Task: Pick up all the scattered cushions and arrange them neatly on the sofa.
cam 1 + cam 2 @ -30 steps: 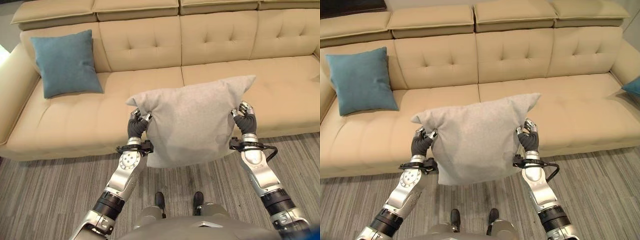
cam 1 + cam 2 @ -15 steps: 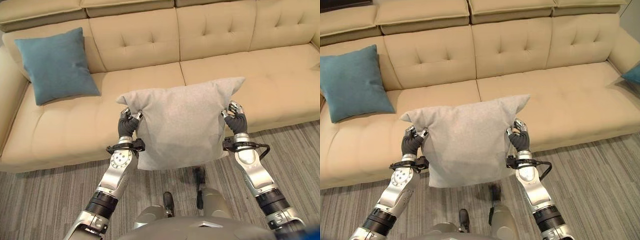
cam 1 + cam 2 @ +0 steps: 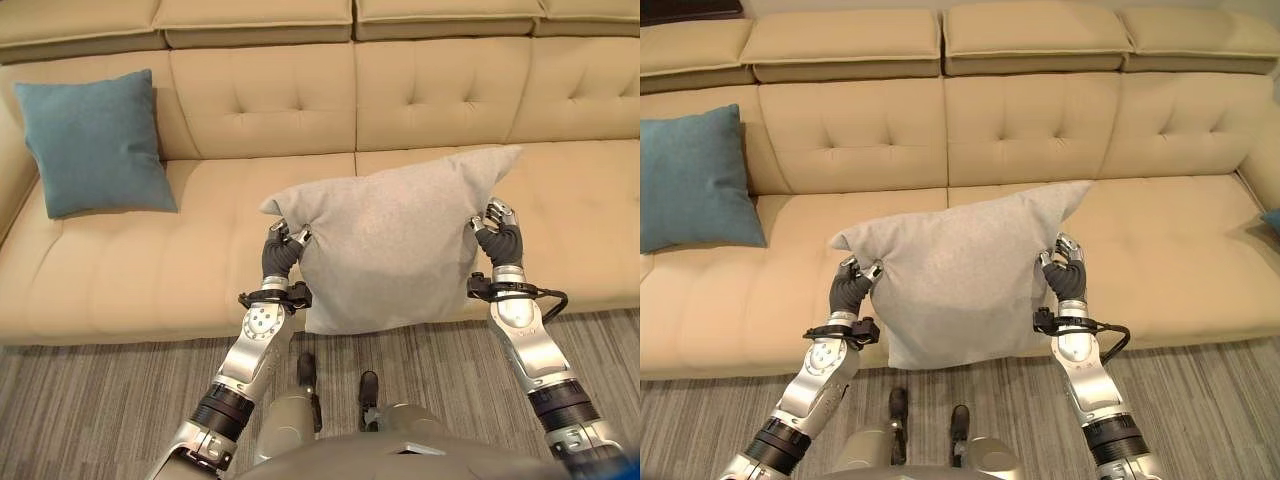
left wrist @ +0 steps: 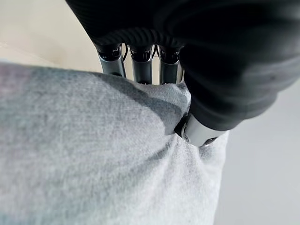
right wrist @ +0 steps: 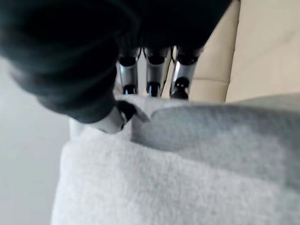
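The left hand (image 3: 277,254) and right hand (image 3: 497,236) each pinch one side edge of the grey cushion (image 3: 395,238). The cushion hangs upright between them, at the sofa's (image 3: 130,280) front edge. The free seat lies directly beyond it; the blue cushion (image 3: 95,142) leans at the sofa's left end.

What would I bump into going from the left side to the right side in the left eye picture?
Blue cushion → left robot hand → grey cushion → right robot hand. The beige sofa runs behind them all.
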Tool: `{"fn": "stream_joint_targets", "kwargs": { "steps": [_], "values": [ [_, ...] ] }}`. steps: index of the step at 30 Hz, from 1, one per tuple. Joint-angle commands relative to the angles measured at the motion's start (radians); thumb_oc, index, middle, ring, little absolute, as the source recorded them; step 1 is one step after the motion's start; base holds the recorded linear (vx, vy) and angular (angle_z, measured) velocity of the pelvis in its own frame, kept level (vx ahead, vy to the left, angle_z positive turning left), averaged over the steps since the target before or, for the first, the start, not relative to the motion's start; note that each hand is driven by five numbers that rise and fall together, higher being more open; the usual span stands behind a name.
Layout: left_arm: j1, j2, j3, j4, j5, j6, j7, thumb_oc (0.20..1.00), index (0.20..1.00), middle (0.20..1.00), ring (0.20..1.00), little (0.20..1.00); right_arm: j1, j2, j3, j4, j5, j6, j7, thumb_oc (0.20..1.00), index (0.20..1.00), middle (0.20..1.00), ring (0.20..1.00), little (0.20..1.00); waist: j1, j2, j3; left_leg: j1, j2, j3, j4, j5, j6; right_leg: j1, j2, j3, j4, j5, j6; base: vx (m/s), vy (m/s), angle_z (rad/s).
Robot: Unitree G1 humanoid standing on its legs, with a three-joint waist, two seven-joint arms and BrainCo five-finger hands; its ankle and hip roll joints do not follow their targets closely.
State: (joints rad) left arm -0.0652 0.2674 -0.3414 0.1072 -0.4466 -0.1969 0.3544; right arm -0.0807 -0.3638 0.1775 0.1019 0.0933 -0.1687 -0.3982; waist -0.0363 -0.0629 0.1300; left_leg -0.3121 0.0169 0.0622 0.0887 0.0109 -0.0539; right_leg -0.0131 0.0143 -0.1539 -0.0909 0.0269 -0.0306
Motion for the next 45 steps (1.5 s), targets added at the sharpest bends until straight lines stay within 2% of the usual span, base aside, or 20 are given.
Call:
{"fn": "stream_joint_targets", "kwargs": {
  "steps": [1,4,6,7,10,11,12,13,17,23,30,36,39,45],
  "values": [
    [-0.054,0.008,-0.022,-0.086,0.030,-0.066,-0.054,0.200,0.200,0.200,0.200,0.200,-0.033,0.029,0.042,-0.114,-0.069,-0.091,0.026,0.200,0.200,0.200,0.200,0.200,0.017,0.010,-0.088,0.133,-0.020,0.002,-0.019,-0.007,0.014,0.024,-0.053,0.051,0.121,-0.114,0.133,0.28,0.238,-0.56],
    [-0.059,0.022,-0.012,-0.096,0.035,-0.068,-0.049,0.200,0.200,0.200,0.200,0.200,-0.058,0.043,0.050,-0.115,-0.089,-0.084,0.033,0.200,0.200,0.200,0.200,0.200,0.030,0.013,-0.086,0.180,-0.022,0.028,-0.035,-0.026,0.035,-0.007,-0.083,0.045,0.241,-0.123,0.156,0.13,0.164,-0.60],
    [-0.065,0.035,-0.001,-0.110,0.037,-0.072,-0.042,0.200,0.200,0.200,0.200,0.200,-0.074,0.049,0.053,-0.112,-0.093,-0.082,0.038,0.200,0.200,0.200,0.200,0.200,0.031,0.020,-0.074,0.204,-0.018,0.043,-0.034,-0.038,0.052,-0.062,-0.097,0.045,0.356,-0.110,0.177,0.07,0.127,-0.36],
    [-0.067,0.042,0.008,-0.122,0.046,-0.074,-0.036,0.200,0.200,0.200,0.200,0.200,-0.080,0.055,0.053,-0.113,-0.098,-0.080,0.043,0.200,0.200,0.200,0.200,0.200,0.029,0.028,-0.064,0.225,-0.018,0.052,-0.034,-0.050,0.062,-0.109,-0.110,0.040,0.417,-0.084,0.188,0.08,0.102,-0.27],
    [-0.066,0.048,0.018,-0.125,0.054,-0.079,-0.031,0.200,0.200,0.200,0.200,0.200,-0.098,0.055,0.057,-0.104,-0.101,-0.079,0.044,0.200,0.200,0.200,0.200,0.200,0.026,0.041,-0.064,0.254,-0.016,0.058,-0.050,-0.065,0.067,-0.147,-0.141,0.020,0.363,-0.071,0.189,0.10,0.011,-0.19],
    [-0.071,0.045,0.022,-0.127,0.051,-0.083,-0.030,0.200,0.200,0.200,0.200,0.200,-0.106,0.058,0.058,-0.104,-0.100,-0.078,0.047,0.200,0.200,0.200,0.200,0.200,0.022,0.047,-0.059,0.265,-0.012,0.058,-0.053,-0.070,0.063,-0.171,-0.163,0.010,0.312,-0.050,0.191,0.11,-0.038,-0.13],
    [-0.075,0.045,0.020,-0.126,0.049,-0.086,-0.039,0.200,0.200,0.200,0.200,0.200,-0.102,0.053,0.052,-0.105,-0.100,-0.079,0.048,0.200,0.200,0.200,0.200,0.200,0.019,0.040,-0.062,0.264,-0.026,0.052,-0.048,-0.079,0.062,-0.149,-0.172,0.020,0.257,-0.046,0.196,0.10,-0.041,-0.12],
    [-0.072,0.040,0.016,-0.120,0.059,-0.088,-0.037,0.200,0.200,0.200,0.200,0.200,-0.099,0.055,0.048,-0.106,-0.109,-0.080,0.044,0.200,0.200,0.200,0.200,0.200,0.011,0.037,-0.062,0.273,-0.026,0.054,-0.048,-0.080,0.060,-0.147,-0.170,0.031,0.250,-0.026,0.202,0.08,-0.036,-0.01],
    [-0.076,0.029,0.015,-0.113,0.063,-0.090,-0.035,0.200,0.200,0.200,0.200,0.200,-0.100,0.051,0.045,-0.096,-0.110,-0.080,0.040,0.200,0.200,0.200,0.200,0.200,0.014,0.030,-0.090,0.291,-0.030,0.054,-0.073,-0.084,0.050,-0.092,-0.159,0.027,0.148,-0.008,0.204,0.10,-0.075,0.15],
    [-0.080,0.017,0.015,-0.071,0.062,-0.070,-0.026,0.200,0.200,0.200,0.200,0.200,-0.079,0.039,0.043,-0.088,-0.102,-0.063,0.043,0.200,0.200,0.200,0.200,0.200,0.007,0.036,-0.134,0.351,-0.009,0.046,-0.167,-0.045,0.019,0.007,-0.127,0.002,0.034,-0.006,0.196,0.12,-0.093,-0.01],
    [-0.141,0.005,0.008,-0.014,0.064,-0.070,0.011,0.200,0.200,0.200,0.200,0.200,-0.126,0.033,0.060,-0.041,-0.111,-0.053,0.006,0.200,0.200,0.200,0.200,0.200,0.003,0.041,-0.142,0.331,0.008,0.040,-0.176,-0.029,-0.002,0.018,-0.121,-0.020,0.004,-0.009,0.197,0.03,-0.047,0.14],
    [-0.320,0.014,-0.014,0.077,0.097,-0.072,0.079,0.200,0.200,0.200,0.200,0.200,-0.312,0.027,0.105,0.057,-0.117,-0.042,-0.073,0.200,0.200,0.200,0.200,0.200,0.008,0.052,-0.133,0.274,0.022,0.037,-0.176,-0.015,-0.015,-0.034,-0.120,-0.029,0.004,-0.007,0.204,-0.03,-0.014,0.13],
    [-0.464,0.026,-0.043,0.142,0.089,-0.080,0.111,0.200,0.200,0.200,0.200,0.200,-0.450,0.027,0.141,0.127,-0.108,-0.034,-0.116,0.200,0.200,0.200,0.200,0.200,0.007,0.060,-0.110,0.198,0.027,0.026,-0.176,0.008,-0.027,-0.105,-0.117,-0.025,0.004,0.009,0.205,-0.08,-0.012,0.10],
    [-0.709,0.081,-0.094,0.282,0.098,-0.087,0.141,0.200,0.200,0.200,0.200,0.200,-0.681,-0.012,0.204,0.265,-0.084,-0.008,-0.149,0.200,0.200,0.200,0.200,0.200,0.003,0.060,-0.121,0.045,0.021,0.004,-0.176,0.053,-0.046,-0.256,-0.112,-0.024,0.004,0.049,0.198,-0.05,-0.005,0.17]
  ]
}}
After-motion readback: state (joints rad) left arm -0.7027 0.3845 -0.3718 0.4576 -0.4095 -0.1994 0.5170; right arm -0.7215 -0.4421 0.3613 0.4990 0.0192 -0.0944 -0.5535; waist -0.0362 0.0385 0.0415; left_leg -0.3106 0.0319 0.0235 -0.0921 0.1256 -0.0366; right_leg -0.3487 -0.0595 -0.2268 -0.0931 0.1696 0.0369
